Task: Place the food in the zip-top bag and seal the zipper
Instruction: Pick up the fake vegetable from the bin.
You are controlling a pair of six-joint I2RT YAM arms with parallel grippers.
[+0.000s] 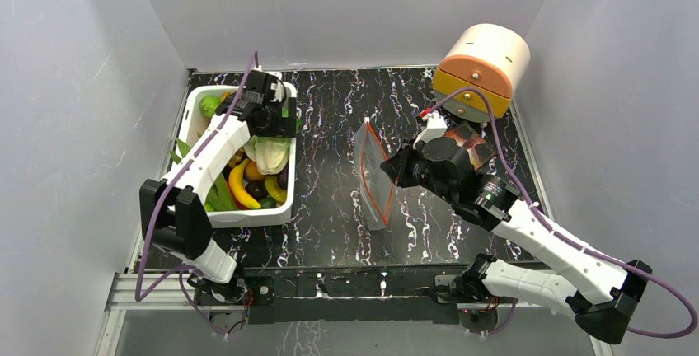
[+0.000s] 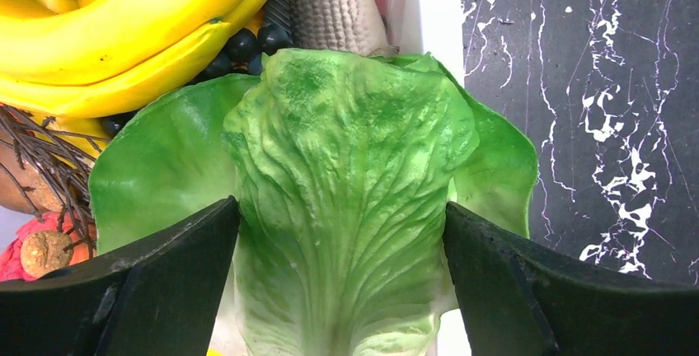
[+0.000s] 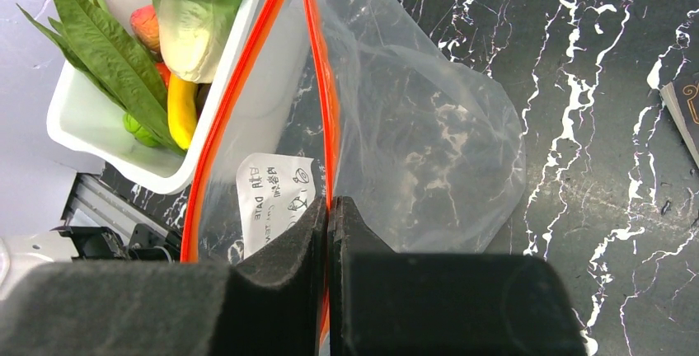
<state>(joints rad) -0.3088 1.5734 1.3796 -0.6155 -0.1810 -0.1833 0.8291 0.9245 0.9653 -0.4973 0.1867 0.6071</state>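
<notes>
A white rectangular plastic tub (image 1: 247, 216) sits at the far-left corner of the black marbled tabletop (image 1: 330, 208), heaped with toy food, yellow bananas (image 1: 237, 185) among it. Over it, the left gripper (image 1: 276, 121) has its fingers set wide and astride a leafy green lettuce (image 2: 346, 125). At the tabletop's middle, the clear crinkly zip-top bag (image 1: 375, 175) stands on edge with its mouth parted. The right gripper (image 3: 330, 208) is pinched tight on one side of the bag's red-orange zipper strip (image 3: 317, 84). A cream-and-orange cylinder (image 1: 482, 67) lies at the far-right corner.
</notes>
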